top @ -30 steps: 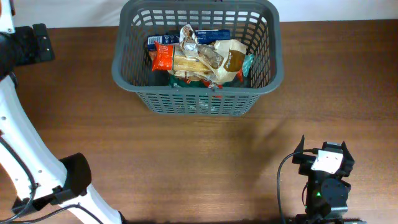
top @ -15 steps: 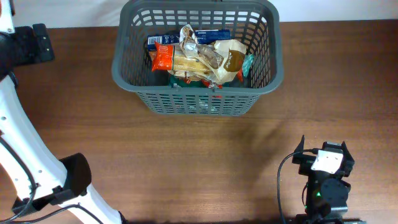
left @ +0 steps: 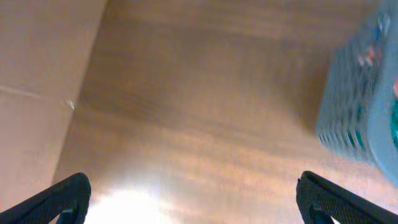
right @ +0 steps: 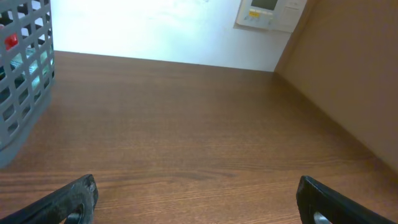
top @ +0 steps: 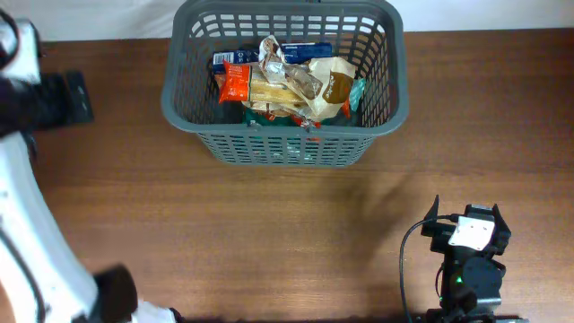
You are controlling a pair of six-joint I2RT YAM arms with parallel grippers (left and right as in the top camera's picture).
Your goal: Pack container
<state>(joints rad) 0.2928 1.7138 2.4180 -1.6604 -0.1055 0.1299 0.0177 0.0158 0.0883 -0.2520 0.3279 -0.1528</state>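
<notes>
The container (top: 282, 144), a large dark grey lattice basket, stands at the table's far middle and holds several snack packets (top: 285, 85). Its corner shows blurred at the right of the left wrist view (left: 364, 93) and at the left of the right wrist view (right: 22, 81). My left gripper (left: 196, 199) is open and empty over bare wood left of the basket; in the overhead view it is at the far left (top: 63, 97). My right gripper (right: 198, 199) is open and empty, low near the table's front right (top: 466, 229).
The brown wooden table (top: 269, 233) has a white wall behind it. A brown cardboard surface lies at the left of the left wrist view (left: 37, 74) and at the right of the right wrist view (right: 354, 74). A wall control panel (right: 267, 12) shows far back.
My left arm has shifted toward the table's near edge and its view is blurred by motion. The right arm, the basket and the packets have not moved.
</notes>
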